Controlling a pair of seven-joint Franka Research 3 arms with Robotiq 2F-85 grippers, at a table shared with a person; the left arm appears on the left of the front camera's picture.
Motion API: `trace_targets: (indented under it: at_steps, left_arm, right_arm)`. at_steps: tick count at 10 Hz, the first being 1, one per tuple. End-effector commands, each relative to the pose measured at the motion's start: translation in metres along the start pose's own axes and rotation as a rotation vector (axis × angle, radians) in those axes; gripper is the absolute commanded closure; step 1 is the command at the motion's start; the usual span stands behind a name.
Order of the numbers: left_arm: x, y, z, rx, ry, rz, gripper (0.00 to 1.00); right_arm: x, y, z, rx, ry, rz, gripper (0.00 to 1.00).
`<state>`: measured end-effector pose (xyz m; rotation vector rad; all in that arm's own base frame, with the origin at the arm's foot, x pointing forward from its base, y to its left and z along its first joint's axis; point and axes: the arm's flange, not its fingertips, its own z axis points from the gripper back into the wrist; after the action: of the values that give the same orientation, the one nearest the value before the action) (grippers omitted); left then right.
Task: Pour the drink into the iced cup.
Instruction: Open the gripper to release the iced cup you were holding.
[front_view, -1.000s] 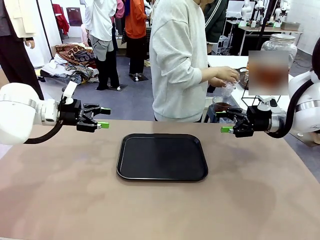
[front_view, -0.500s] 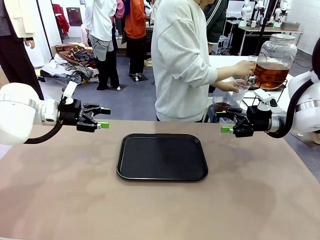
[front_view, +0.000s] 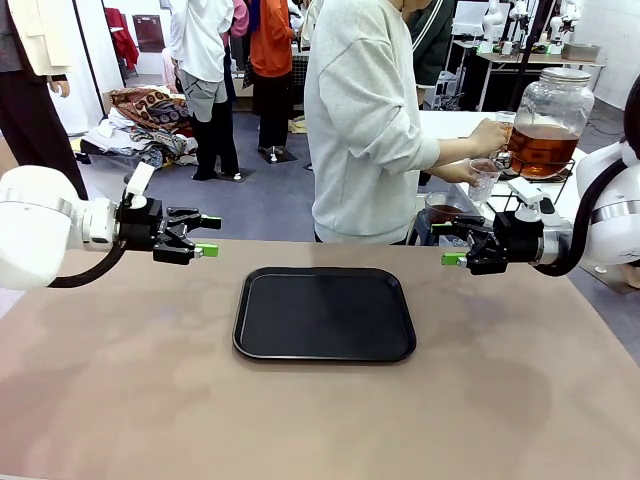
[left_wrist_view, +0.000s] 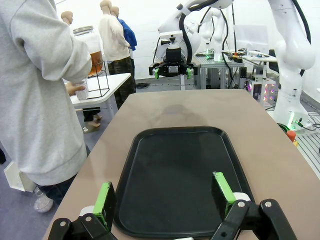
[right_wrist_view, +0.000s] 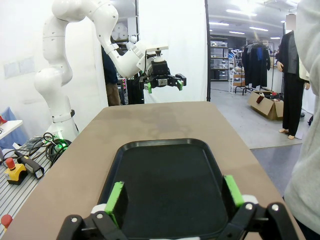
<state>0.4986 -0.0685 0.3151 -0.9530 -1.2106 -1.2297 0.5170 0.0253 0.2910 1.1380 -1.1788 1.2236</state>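
A black tray (front_view: 324, 314) is seen lying bare at the middle of the brown table (front_view: 150, 400), with nothing set on it. The left gripper (front_view: 206, 236) is held above the table's left side, well apart from the tray, with its jaws spread wide and nothing between the green pads; in the left wrist view the two fingers (left_wrist_view: 105, 197) are seen standing to either side of the tray's near end without touching it. The right gripper (front_view: 448, 244) is held in the same way above the table's right side, jaws wide apart and empty, as is confirmed by the right wrist view, where the pads (right_wrist_view: 115, 196) frame the tray from the other end.

Beyond the far edge of the table, a person in a light grey sweatshirt (front_view: 365, 120) is turned toward a side table, where a clear plastic cup (front_view: 484, 179) is held in one hand (front_view: 458, 171) at the tap of a glass drink dispenser (front_view: 546, 125) holding an amber drink. The other hand (front_view: 489, 135) is placed at the dispenser. Whether the cup holds ice, or any drink as yet, cannot be told. A second cup with dark contents (front_view: 442, 211) is seen just below, near the table's far edge.

The task is judged to be at its very start: no cup has been brought to the tray, nothing has been taken up by either gripper, and the pouring is entirely left to be done
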Motion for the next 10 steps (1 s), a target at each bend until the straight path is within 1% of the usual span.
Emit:
trace_targets:
  at_steps: [1,10]
  left_arm:
    - [0.0014,0.0011,-0.0004,-0.001,-0.002,0.003,0.00]
    - [0.0014,0.0011,-0.0004,-0.001,-0.002,0.003,0.00]
  right_arm:
    - [0.0043,-0.0031,-0.0018,0.002,0.006,-0.001,0.00]
    - [0.0043,-0.0031,-0.0018,0.002,0.006,-0.001,0.00]
